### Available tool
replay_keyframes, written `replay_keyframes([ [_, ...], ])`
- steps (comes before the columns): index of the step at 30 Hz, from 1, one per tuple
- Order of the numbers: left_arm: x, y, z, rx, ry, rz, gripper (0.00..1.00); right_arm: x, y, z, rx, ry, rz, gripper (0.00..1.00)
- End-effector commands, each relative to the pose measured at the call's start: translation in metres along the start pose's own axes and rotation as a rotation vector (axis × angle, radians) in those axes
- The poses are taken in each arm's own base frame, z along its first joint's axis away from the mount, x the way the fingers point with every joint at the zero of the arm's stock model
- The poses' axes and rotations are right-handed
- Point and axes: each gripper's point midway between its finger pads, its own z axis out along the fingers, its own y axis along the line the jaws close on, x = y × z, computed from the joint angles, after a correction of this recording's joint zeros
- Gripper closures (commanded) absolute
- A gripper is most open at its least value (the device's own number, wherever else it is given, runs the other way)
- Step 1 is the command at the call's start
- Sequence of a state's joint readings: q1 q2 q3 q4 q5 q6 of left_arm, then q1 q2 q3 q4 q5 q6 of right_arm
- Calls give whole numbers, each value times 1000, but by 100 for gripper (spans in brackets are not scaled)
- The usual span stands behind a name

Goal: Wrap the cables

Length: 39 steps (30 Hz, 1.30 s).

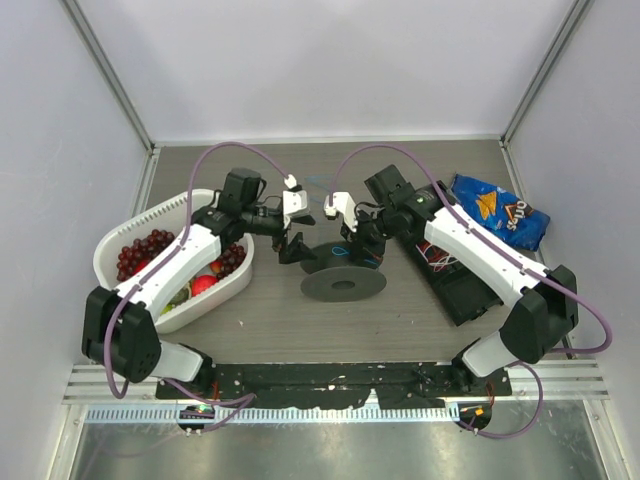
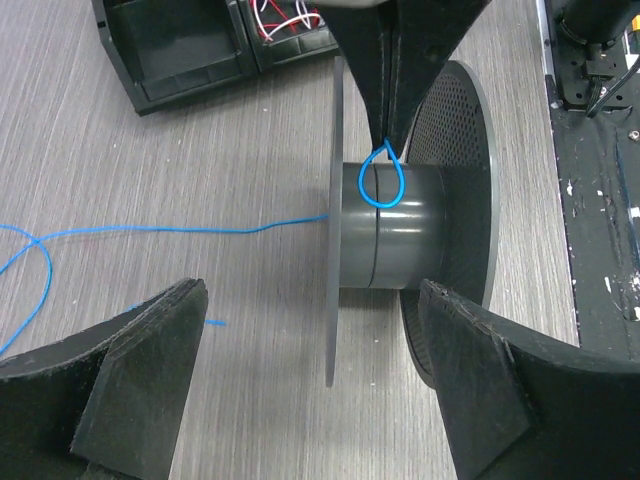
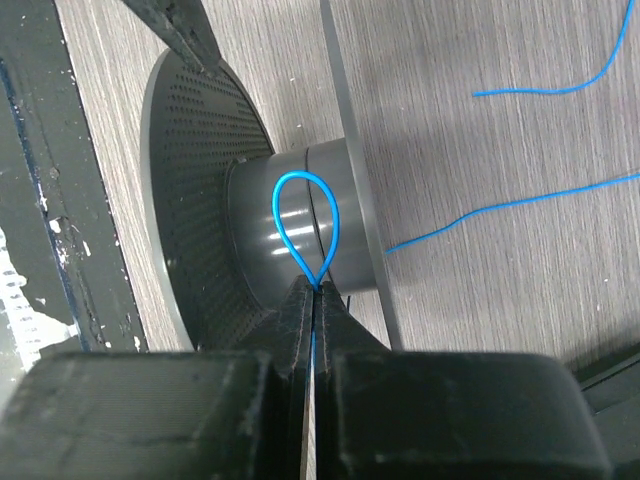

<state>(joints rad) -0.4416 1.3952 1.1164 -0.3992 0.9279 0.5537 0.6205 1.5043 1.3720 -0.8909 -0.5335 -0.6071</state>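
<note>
– Containers: which ones are there, and what do they hold?
– A white basket (image 1: 112,250) sits on the left of the table with dark grapes (image 1: 145,250) and a red fruit (image 1: 203,283) in it. A black box (image 1: 465,290) lies on the right; one compartment holds red and white wires (image 2: 285,20). A blue chip bag (image 1: 500,210) lies just beyond the box.
– And the cable?
– The blue cable (image 3: 307,225) forms a small loop against the hub of a grey spool (image 1: 343,280) in the middle of the table. The rest trails loose across the tabletop, away from the spool.
– The hands?
– The right gripper (image 3: 313,295) has its fingers pressed together on the cable, pinching the base of that loop. The left gripper (image 2: 310,290) has its fingers spread wide, with nothing between them but the view of the spool, which it does not touch.
– The surface and room?
– The table (image 1: 260,320) is grey wood-grain, with a black strip along the near edge where the arms are bolted. Plain pale walls (image 1: 330,60) with metal corner posts close in three sides.
</note>
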Motion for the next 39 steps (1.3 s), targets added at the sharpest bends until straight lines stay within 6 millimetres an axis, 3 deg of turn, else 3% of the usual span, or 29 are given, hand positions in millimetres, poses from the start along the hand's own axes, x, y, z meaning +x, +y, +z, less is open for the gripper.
replay_keyframes([
  [1,-15,-1,13,41,-87,70,11,-10,-10,2,61,-37,-1,99],
  [16,-12,-13,38,61,-120,67,25,2,-15,14,88,-24,57,99],
  [33,-3,-18,54,3,-115,85,41,-9,-18,16,104,-81,123,99],
  [39,1,-19,55,1,-113,103,51,-9,-20,18,118,-89,151,99],
])
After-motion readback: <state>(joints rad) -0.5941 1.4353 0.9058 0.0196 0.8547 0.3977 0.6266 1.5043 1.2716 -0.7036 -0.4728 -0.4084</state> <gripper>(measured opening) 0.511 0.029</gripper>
